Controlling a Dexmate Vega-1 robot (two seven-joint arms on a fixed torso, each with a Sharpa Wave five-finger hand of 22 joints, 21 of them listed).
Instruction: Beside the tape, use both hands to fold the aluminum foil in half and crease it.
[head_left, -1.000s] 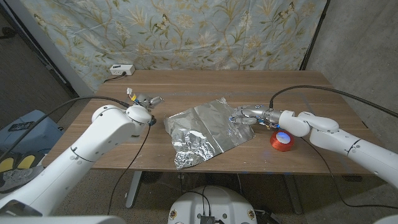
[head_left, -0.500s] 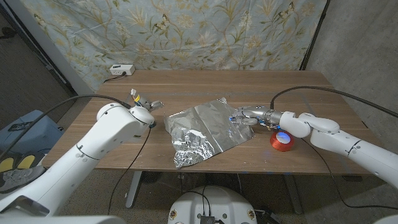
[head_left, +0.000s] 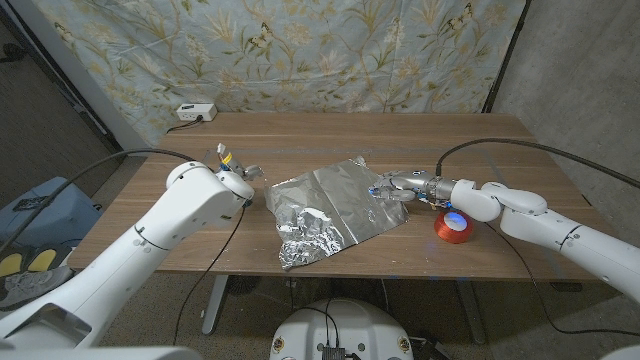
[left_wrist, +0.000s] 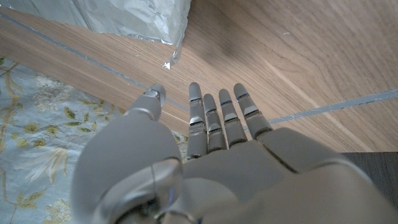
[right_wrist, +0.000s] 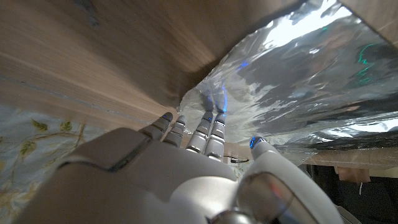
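A crinkled sheet of aluminum foil (head_left: 335, 205) lies in the middle of the wooden table (head_left: 340, 135), its near-left part bunched up (head_left: 303, 238). The red roll of tape (head_left: 452, 226) stands to its right. My left hand (head_left: 238, 170) hovers just off the foil's left edge, fingers straight and holding nothing; in the left wrist view this hand (left_wrist: 211, 149) points toward the foil's corner (left_wrist: 143, 18). My right hand (head_left: 400, 187) reaches the foil's right edge. In the right wrist view its fingertips (right_wrist: 208, 121) touch the raised foil (right_wrist: 298, 74), the thumb apart.
A white power strip (head_left: 194, 112) lies at the table's far left corner. A floral curtain (head_left: 300, 50) hangs behind the table. Black cables run from both arms over the table's sides.
My left hand has moved to the right, closer to the foil's left edge. My right hand and the foil stay as they were.
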